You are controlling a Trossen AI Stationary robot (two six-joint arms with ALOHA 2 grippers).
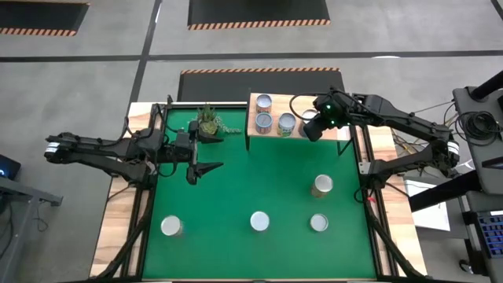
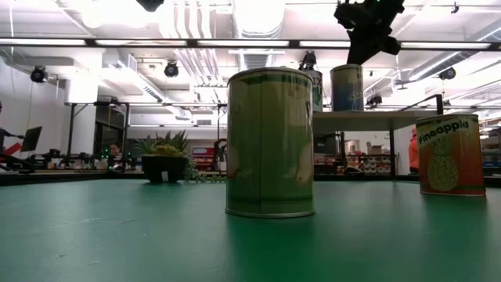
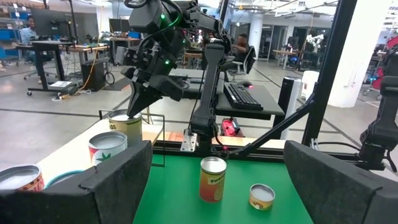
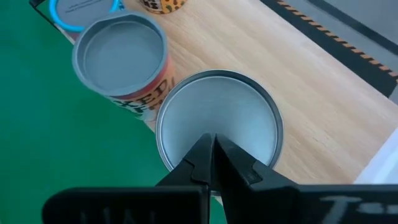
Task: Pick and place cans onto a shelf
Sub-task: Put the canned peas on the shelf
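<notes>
The right gripper (image 1: 312, 130) is above the shelf (image 1: 343, 132) at the far edge of the table, its two fingers pressed together with nothing between them. From the high view, three cans stand on the shelf beside it: one at the back (image 1: 264, 102), one in front of that (image 1: 263, 122), and one nearer the gripper (image 1: 286, 123). A fourth can is under the gripper and mostly hidden. The left gripper (image 1: 206, 154) hangs over the green mat (image 1: 236, 189) beside a small potted plant (image 1: 208, 121), its fingers spread wide and empty. Four more cans stand on the mat: a tan can (image 1: 322, 185) on the right side, and three in a row near the front edge (image 1: 171, 227), (image 1: 260, 222), (image 1: 318, 223).

In the low view, a greenish can (image 2: 270, 142) stands close in the middle and a pineapple can (image 2: 450, 155) at the right; the shelf (image 2: 368, 119) with cans is behind them.

In the left wrist view, the right gripper (image 3: 134, 107) points down, closed, at the top of a shelf can (image 3: 125, 126).

In the right wrist view, the closed fingertips (image 4: 212, 144) are over the silver lid of a can (image 4: 219, 118); I cannot tell if they touch it. Another can (image 4: 121, 56) stands just beside it.
</notes>
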